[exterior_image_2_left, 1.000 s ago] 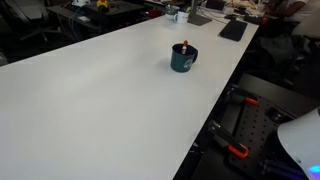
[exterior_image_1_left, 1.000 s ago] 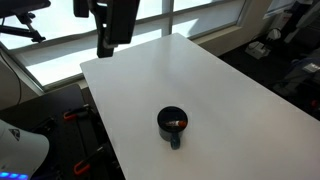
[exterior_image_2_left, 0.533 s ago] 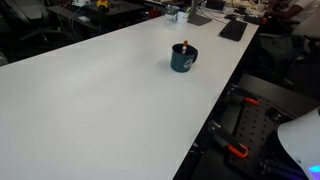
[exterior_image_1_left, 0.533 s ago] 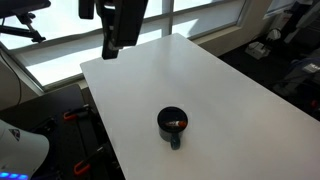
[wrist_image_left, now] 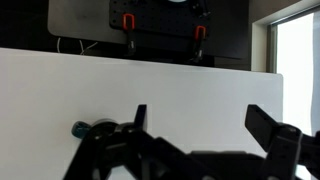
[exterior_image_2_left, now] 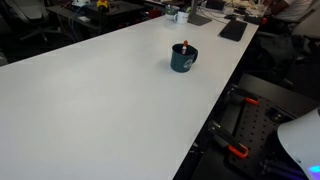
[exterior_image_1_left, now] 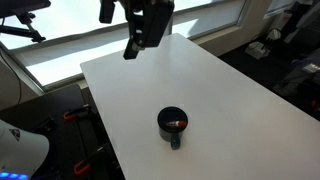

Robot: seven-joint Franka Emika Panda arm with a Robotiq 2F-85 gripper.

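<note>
Black fingers spread wide and holding nothing, my hand (exterior_image_1_left: pixel 132 50) hangs in the air over the far end of the white desk (exterior_image_1_left: pixel 230 90), touching nothing. Well apart from it, the dark teal mug (exterior_image_1_left: pixel 173 124) stands upright close to one long edge of the desk. A small red-orange thing (exterior_image_2_left: pixel 185 46) pokes up inside it.
</note>
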